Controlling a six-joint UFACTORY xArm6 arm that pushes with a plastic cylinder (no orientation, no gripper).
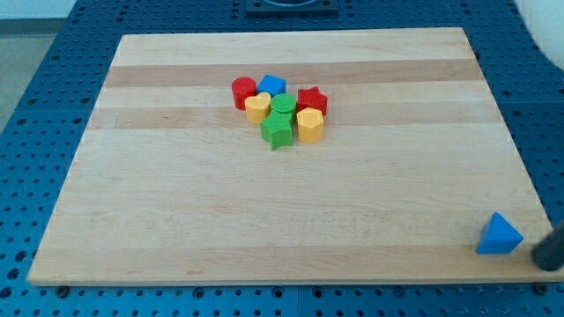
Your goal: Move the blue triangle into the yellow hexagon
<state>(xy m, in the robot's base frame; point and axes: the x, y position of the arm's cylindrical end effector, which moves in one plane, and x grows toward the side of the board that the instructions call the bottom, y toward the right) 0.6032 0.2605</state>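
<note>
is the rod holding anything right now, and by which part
Nothing is held; the rod only pushes. My tip sits at the view's bottom right, just right of the blue triangle block; contact cannot be told.

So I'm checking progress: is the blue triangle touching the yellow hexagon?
No, the blue triangle sits alone near the view's bottom right beside my tip, far from the yellow hexagon in the cluster.

Dark rod, near black, matte, round-sided, blurred at its edges, only a short length showing at the view's lower right corner, my tip (pixel 539 261) a rounded blunt end, no markings discernible
</note>
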